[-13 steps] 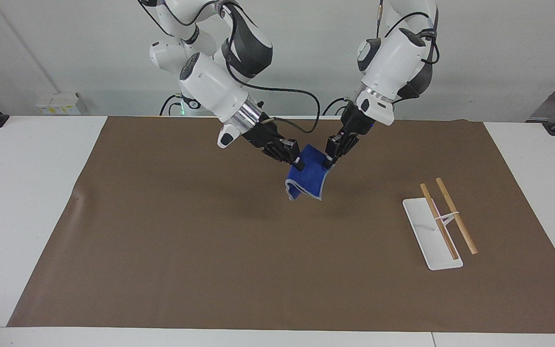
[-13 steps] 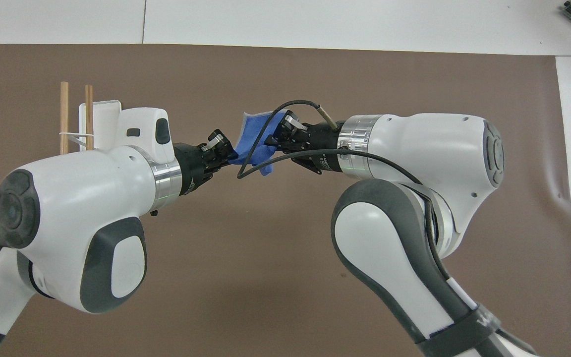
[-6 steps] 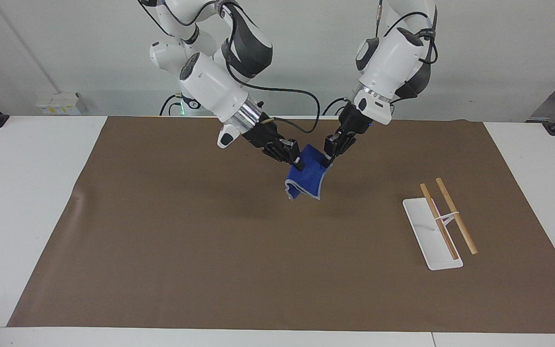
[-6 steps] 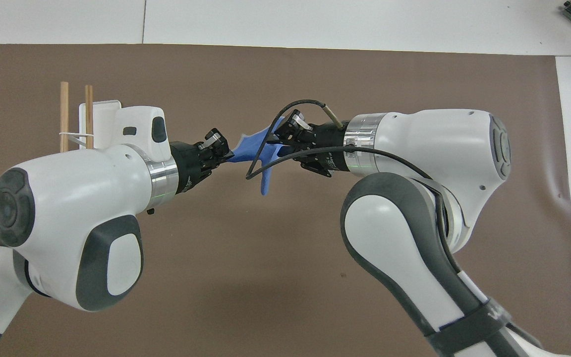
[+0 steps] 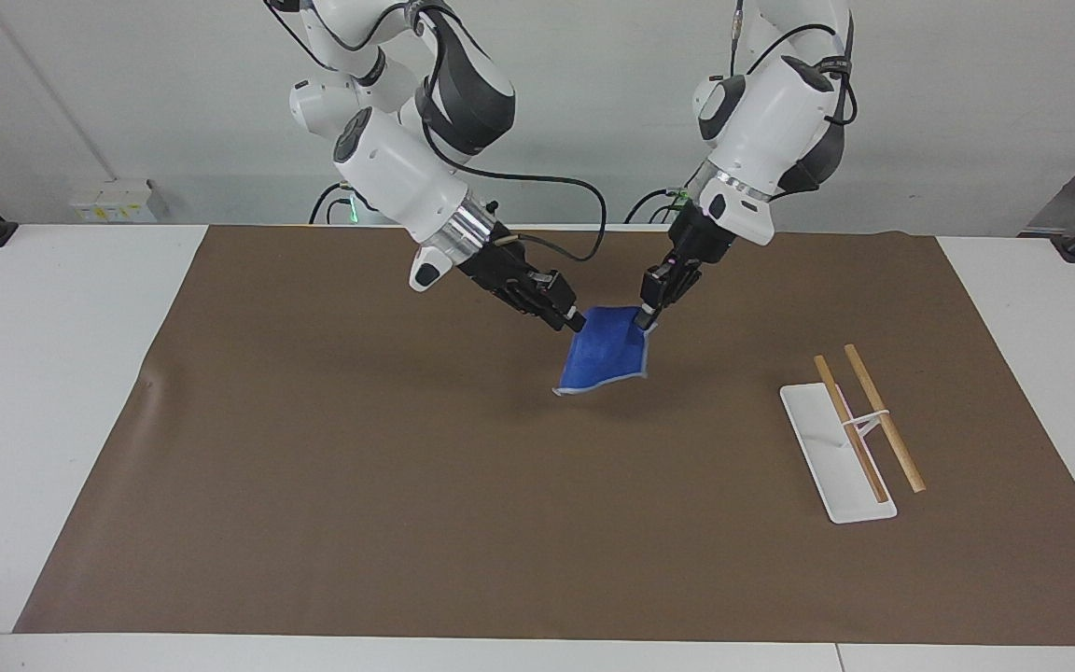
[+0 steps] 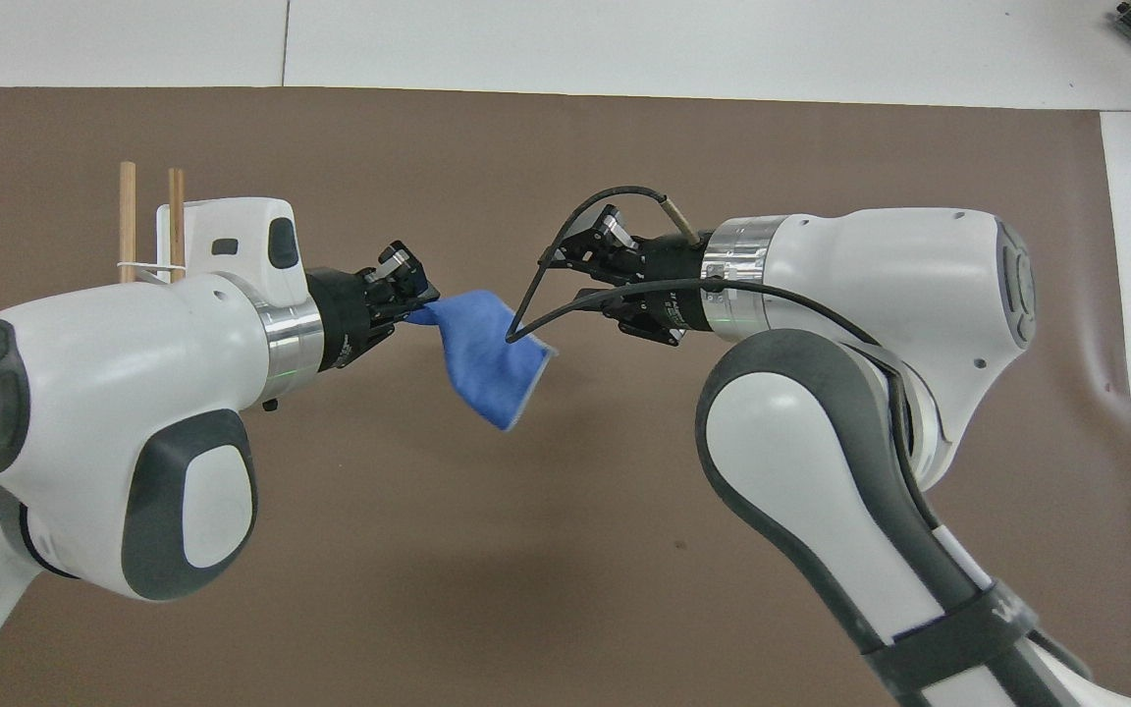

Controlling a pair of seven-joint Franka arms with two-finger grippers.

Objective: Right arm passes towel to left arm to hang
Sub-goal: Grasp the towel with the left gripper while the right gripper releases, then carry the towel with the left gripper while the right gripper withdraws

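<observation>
counter [image 5: 71, 392]: one, white, under one brown mat [image 5: 407, 485].
arms: two.
left gripper [image 5: 644, 317]: jaws pinched on one towel corner.
right gripper [image 5: 571, 320]: jaws spread, empty, beside the towel.
rack [image 5: 841, 448]: one, two wooden rails, toward the left arm's end.
towel [image 5: 607, 359]: one, hanging over mat centre.
risk: single-corner pinch could slip; swinging cloth may miss the rails.

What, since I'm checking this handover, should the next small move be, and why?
Probably the left arm should start carrying the towel toward the rack at its end of the table. The left gripper is shut on a towel corner, the right gripper is open and clear of it in the overhead view, and the towel hangs free above the mat.
</observation>
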